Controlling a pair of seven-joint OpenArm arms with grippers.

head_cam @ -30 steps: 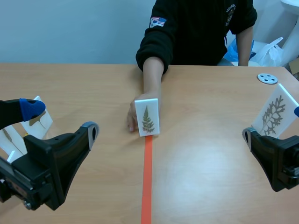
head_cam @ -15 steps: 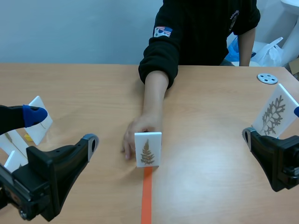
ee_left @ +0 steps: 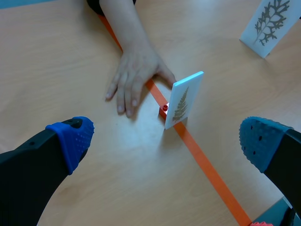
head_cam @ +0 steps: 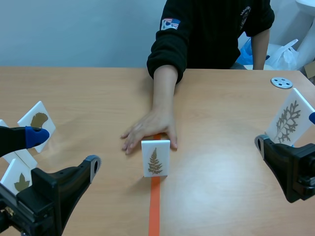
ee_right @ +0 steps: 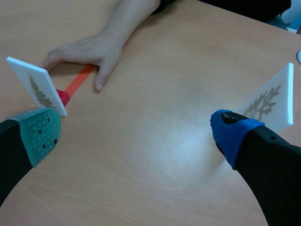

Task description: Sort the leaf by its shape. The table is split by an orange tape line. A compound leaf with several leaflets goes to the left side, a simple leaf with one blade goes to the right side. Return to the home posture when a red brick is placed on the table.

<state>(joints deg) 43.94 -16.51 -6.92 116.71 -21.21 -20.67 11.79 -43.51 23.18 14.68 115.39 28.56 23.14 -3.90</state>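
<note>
Leaf card (head_cam: 155, 158): upright on the desk (head_cam: 221, 196), astride the orange tape line (head_cam: 154, 211). Ahead of the left pincer (ee_left: 167, 143), roughly in line with the gap between its fingers. Also ahead of the right pincer (ee_right: 136, 133), just beyond its green-padded finger. Printed face: a fern-like frond with many leaflets. Propped from behind on a small red piece (ee_left: 163, 109). Not gripped and not touched by either pincer. Left pincer: low over the desk, fingers wide apart, blue pads exposed, nothing between them. Right pincer: fingers likewise wide apart, one green pad and one blue, nothing clamped. Person's hand (head_cam: 150, 132): flat on the desk, palm down, over the tape line, just beyond the leaf card from the left pincer; contact with the card not discernible. Branching-leaf card (ee_right: 268, 101): tilted, just beyond the blue-padded finger of the right pincer. Single-blade card (head_cam: 37, 120): beside the left pincer, on its outer side.
</note>
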